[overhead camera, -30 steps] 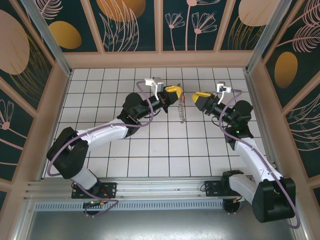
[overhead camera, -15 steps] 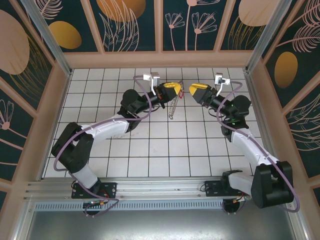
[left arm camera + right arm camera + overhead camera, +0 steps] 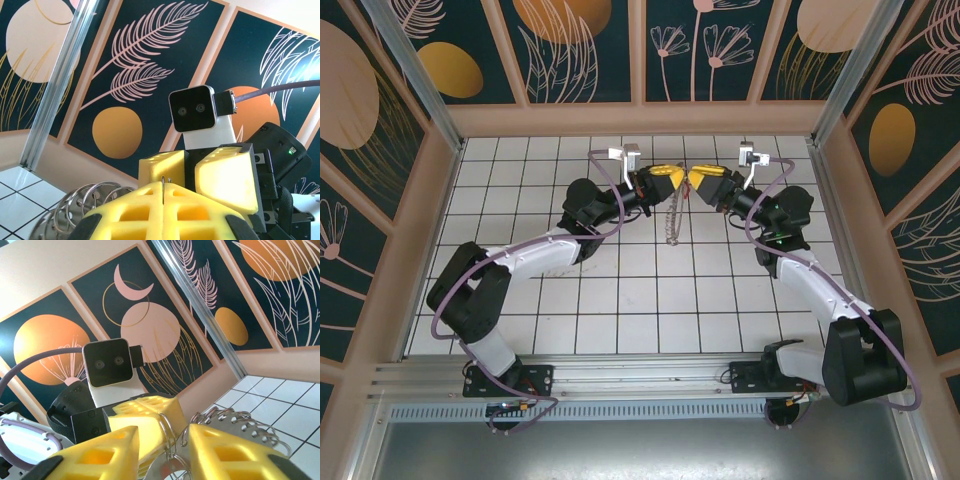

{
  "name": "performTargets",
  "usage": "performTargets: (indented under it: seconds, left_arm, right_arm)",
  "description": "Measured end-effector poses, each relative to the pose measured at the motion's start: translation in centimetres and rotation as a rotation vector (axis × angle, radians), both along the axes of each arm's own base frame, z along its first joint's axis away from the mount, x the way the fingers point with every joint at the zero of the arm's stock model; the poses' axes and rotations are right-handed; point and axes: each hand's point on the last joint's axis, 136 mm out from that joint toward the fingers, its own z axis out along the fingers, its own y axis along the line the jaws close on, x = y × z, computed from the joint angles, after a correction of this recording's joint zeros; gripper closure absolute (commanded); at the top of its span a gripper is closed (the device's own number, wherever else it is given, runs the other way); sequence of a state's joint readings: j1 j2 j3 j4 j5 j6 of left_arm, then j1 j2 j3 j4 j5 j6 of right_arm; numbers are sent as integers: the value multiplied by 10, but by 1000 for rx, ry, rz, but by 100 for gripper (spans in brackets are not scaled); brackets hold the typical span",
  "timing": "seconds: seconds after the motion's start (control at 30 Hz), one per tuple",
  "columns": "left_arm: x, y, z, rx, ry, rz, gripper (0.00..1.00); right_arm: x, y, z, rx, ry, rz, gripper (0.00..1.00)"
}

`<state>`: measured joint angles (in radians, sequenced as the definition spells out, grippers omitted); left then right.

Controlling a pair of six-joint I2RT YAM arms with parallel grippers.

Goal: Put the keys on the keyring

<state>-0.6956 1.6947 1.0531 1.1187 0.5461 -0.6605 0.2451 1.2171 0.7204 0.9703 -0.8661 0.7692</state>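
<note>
At the left gripper (image 3: 676, 182), jaws pinched shut on the keyring (image 3: 671, 218) wire: holds it up clear of the bench (image 3: 620, 300), loop dangling between both arms, steadied for threading. At the right gripper (image 3: 694, 183), jaws parted round one loop, contact unclear. Against a second ago: closes the gap, tips nearly meeting now, further back.

Both arms reach inward, tips nearly meeting; left end effector (image 3: 676, 183) clamped tight, right end effector (image 3: 692, 181) fingers apart.
</note>
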Motion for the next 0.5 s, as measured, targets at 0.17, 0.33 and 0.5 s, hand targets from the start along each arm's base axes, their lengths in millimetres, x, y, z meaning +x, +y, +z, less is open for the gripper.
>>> performTargets:
  seconds: [0.17, 0.33, 0.5]
  left_arm:
    - [1, -1, 3, -7, -3, -2, 100]
    - [1, -2, 4, -9, -2, -7, 100]
    - [1, -2, 6, -14, -2, -12, 100]
  right_arm:
    - [-1, 4, -2, -1, 3, 11, 72]
    - [0, 6, -4, -3, 10, 17, 73]
    - [0, 7, -5, -4, 10, 21, 83]
